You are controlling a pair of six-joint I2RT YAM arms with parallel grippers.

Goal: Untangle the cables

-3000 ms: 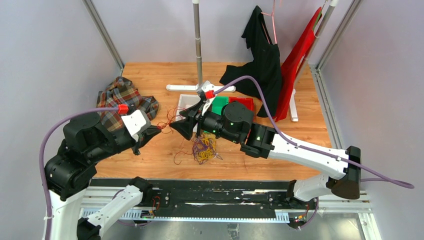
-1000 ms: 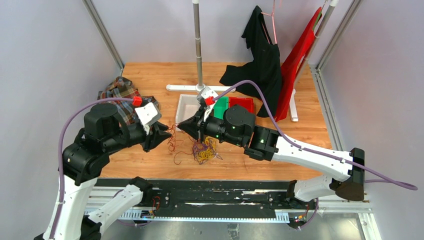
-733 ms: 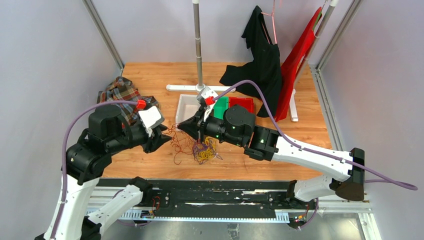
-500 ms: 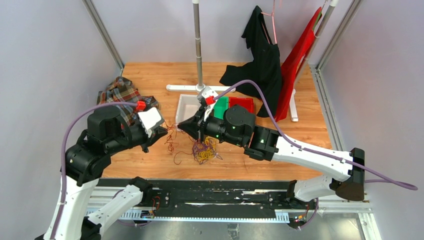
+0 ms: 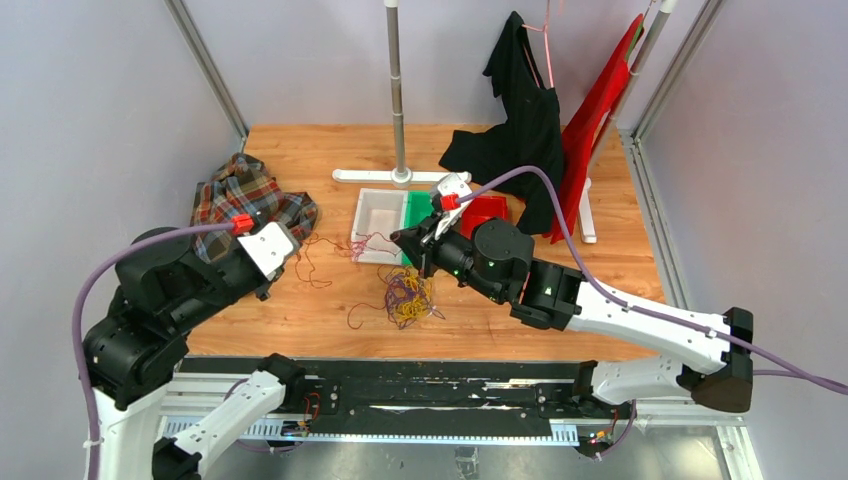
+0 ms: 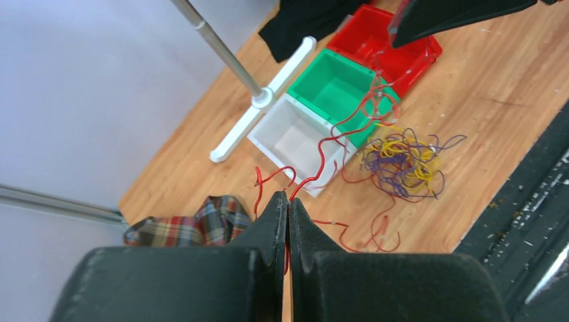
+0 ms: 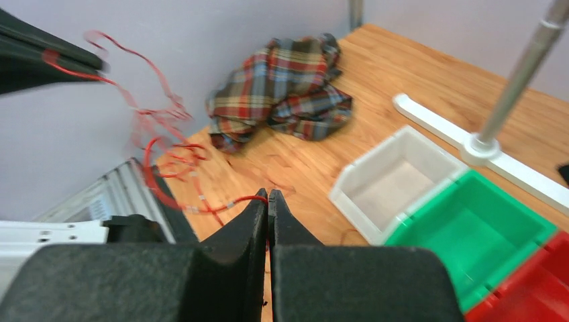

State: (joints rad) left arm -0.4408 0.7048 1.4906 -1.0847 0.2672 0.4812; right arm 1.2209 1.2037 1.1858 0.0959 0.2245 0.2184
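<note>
The cables lie as a yellow and purple tangle [image 5: 405, 298] [image 6: 402, 157] on the wooden table, with a red cable [image 6: 320, 168] [image 7: 228, 203] drawn out of it. My left gripper [image 5: 297, 243] [image 6: 288, 198] is shut on one stretch of that red cable, left of the tangle. My right gripper [image 5: 398, 238] [image 7: 268, 194] is shut on another stretch, raised above the white bin's near edge. The red cable hangs in curly loops between the two grippers, and some of its loops trail on the table beside the tangle.
White bin [image 5: 380, 212], green bin [image 5: 414, 208] and red bin [image 5: 486, 208] stand in a row behind the tangle. A plaid cloth [image 5: 240, 190] lies at the back left. A stand pole [image 5: 396, 90] rises at the back, with black garment [image 5: 520, 120] and red garment [image 5: 600, 110] hanging at the right.
My left gripper closed on the red cable and drew back to the left. My right gripper moved right and away, so the red cable now stretches between them, clear of the tangle.
</note>
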